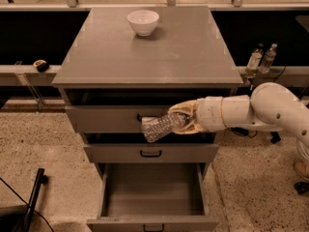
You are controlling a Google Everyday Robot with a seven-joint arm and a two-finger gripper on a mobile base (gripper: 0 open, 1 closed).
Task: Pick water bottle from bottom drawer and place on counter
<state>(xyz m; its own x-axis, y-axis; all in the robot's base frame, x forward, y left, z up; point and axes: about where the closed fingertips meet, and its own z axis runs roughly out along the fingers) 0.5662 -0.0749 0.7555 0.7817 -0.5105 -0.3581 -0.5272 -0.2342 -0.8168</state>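
Note:
My gripper (179, 120) is shut on the water bottle (158, 126), a clear ribbed bottle held nearly level in the air, its free end pointing left and slightly down. It hangs in front of the upper drawer front, below the edge of the counter (149, 47). The bottom drawer (153, 197) is pulled open below it and its grey inside looks bare. My white arm (260, 111) reaches in from the right.
A white bowl (143, 21) stands at the back of the counter, left of centre. The middle drawer (150, 153) is partly open. Two small bottles (260, 58) stand on a ledge to the right. A dark pole (30, 201) leans at the lower left.

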